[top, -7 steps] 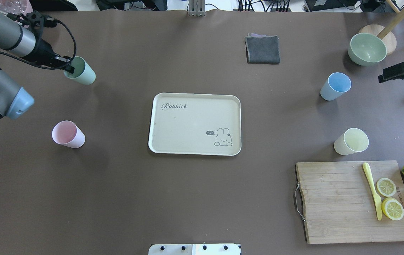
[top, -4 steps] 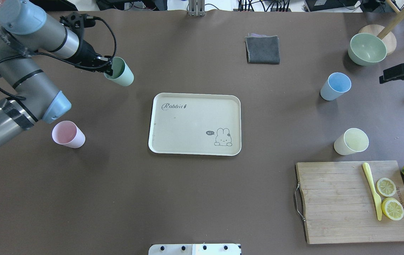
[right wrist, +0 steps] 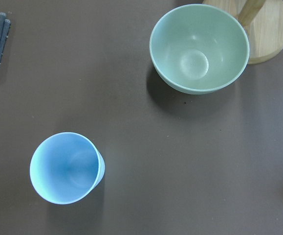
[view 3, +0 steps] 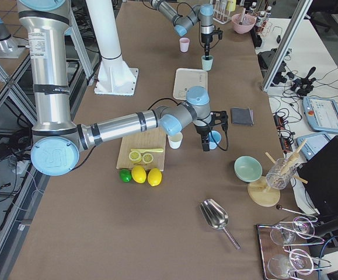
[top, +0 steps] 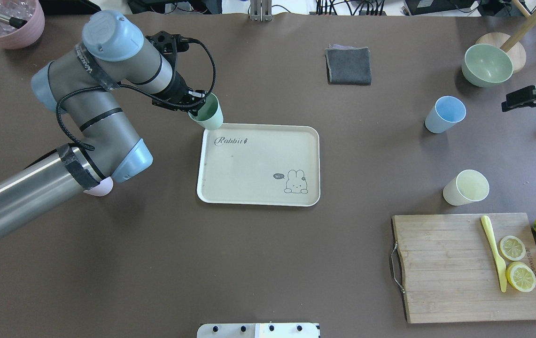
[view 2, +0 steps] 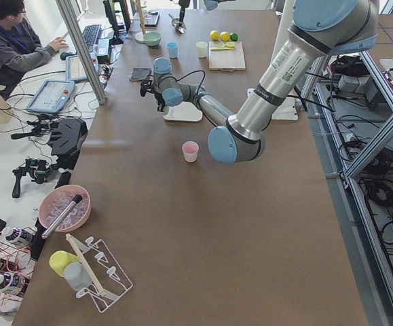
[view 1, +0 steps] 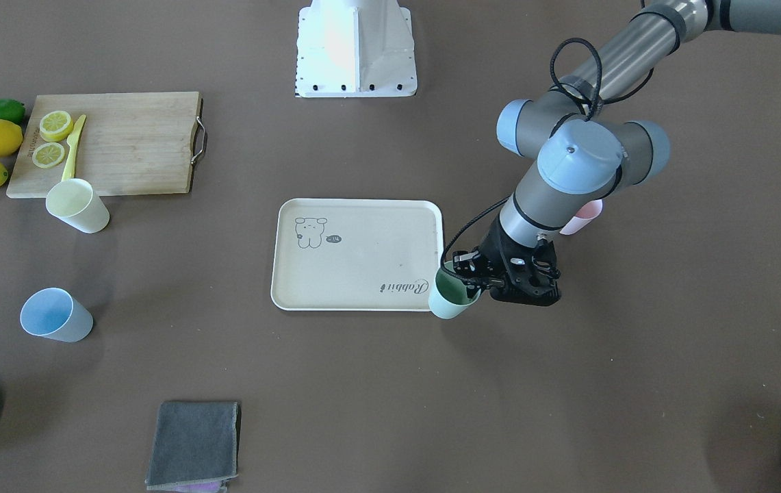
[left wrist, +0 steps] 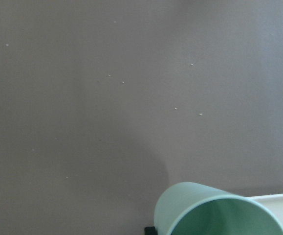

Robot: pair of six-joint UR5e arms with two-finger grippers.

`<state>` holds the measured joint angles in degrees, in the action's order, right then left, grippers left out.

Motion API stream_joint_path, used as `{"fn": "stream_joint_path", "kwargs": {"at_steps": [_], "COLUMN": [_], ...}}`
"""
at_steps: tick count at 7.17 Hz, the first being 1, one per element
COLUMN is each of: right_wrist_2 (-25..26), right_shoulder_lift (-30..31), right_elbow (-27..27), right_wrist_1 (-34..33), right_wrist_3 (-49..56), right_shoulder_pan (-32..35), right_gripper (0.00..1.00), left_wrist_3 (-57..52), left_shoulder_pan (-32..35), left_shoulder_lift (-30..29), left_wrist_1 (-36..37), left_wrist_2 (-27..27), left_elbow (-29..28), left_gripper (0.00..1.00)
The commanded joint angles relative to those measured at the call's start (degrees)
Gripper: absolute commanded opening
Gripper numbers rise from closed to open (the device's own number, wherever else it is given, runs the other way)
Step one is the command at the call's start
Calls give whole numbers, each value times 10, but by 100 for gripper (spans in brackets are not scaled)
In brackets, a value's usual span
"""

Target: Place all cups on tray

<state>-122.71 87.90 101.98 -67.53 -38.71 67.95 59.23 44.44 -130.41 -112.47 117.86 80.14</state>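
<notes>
From the front, the left gripper has its fingers clamped on the green cup, one inside the mouth and one outside. Holding it by the rim probably leaves the base free to be set down. The cup hangs at the corner of the tray beside the "Rabbit" script, overlapping its rim. The pink cup peeks out from behind the arm. The yellow cup stands just beside the cutting board, and the blue cup is well apart from the tray.

Overhead, the green cup tilts with its mouth toward the wrist, and no cup stands on the tray yet. The right gripper waits near the blue cup. Its fingers are apart.

From the left end, the pink cup sits upright on the table beside the near arm's elbow.

From the right end, the near arm's gripper points down close to the blue cup, likely staged for it.

The left wrist view shows the green cup's mouth low in frame and a sliver of tray rim at the corner. The cup seems only just to have reached the edge.

The right wrist view looks down on the blue cup and a green bowl, with no fingers visible.
</notes>
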Motion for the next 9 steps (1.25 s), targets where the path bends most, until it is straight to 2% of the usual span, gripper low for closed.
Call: {"fn": "stream_joint_path", "kwargs": {"at_steps": [1, 2, 3, 4, 5, 6, 7, 8, 9], "right_wrist_2": [0, -1, -2, -4, -8, -9, -9, -9, -5], "right_shoulder_lift": [-1, -1, -9, -18, -26, -45, -77, -108, -126], "right_elbow": [-6, -7, -12, -17, -18, -21, -23, -54, -90], "right_wrist_1": [2, 2, 1, -4, -7, -34, -81, -93, -89], "right_wrist_3": [0, 0, 0, 0, 0, 0, 0, 0, 0], "right_shoulder_pan": [-8, -14, -19, -19, -20, -20, -20, -20, -28], "right_gripper": [100, 100, 100, 100, 100, 100, 100, 98, 94], "left_wrist_3": [-1, -1, -1, -1, -1, -5, -18, -80, -132], "left_shoulder_pan": [-28, -38, -56, -63, -62, -46, -5, 46, 80], "left_shoulder_lift": [-6, -7, -6, -5, 0, 2, 2, 23, 60], "left_wrist_1": [8, 8, 7, 7, 8, 22, 70, 93, 93], "left_wrist_2": [-24, -31, -57, -77, -77, -69, -29, 18, 44], "left_elbow": [0, 1, 5, 13, 30, 61, 84, 110, 126], "left_gripper": [0, 0, 38, 89, 98, 98, 98, 98, 98]}}
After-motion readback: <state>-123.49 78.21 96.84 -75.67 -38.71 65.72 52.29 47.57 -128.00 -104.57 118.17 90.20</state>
